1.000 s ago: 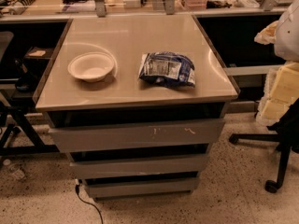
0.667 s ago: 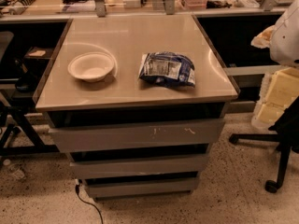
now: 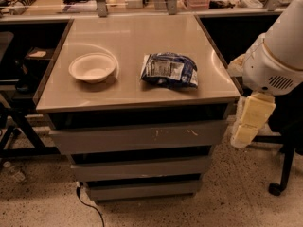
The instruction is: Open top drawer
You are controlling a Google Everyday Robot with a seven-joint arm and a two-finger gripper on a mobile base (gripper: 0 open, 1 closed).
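The top drawer (image 3: 118, 138) is the widest grey flat front just under the table top, with pale scuff marks right of centre. It sits pushed in, flush with the cabinet. Two narrower grey drawer fronts (image 3: 139, 168) lie below it. My gripper (image 3: 248, 125), pale yellow at the end of the white arm (image 3: 279, 56), hangs beside the cabinet's right front corner, higher than the top drawer, a little apart from it.
A white bowl (image 3: 92, 67) and a blue snack bag (image 3: 169, 70) lie on the table top (image 3: 132, 32). An office chair base (image 3: 279, 183) stands at the right. A black cable (image 3: 87, 207) runs on the speckled floor. Dark table legs stand at the left.
The arm has moved further into view from the right, and the gripper has come down and left toward the cabinet's right front corner. The drawer, bowl and bag have not moved.
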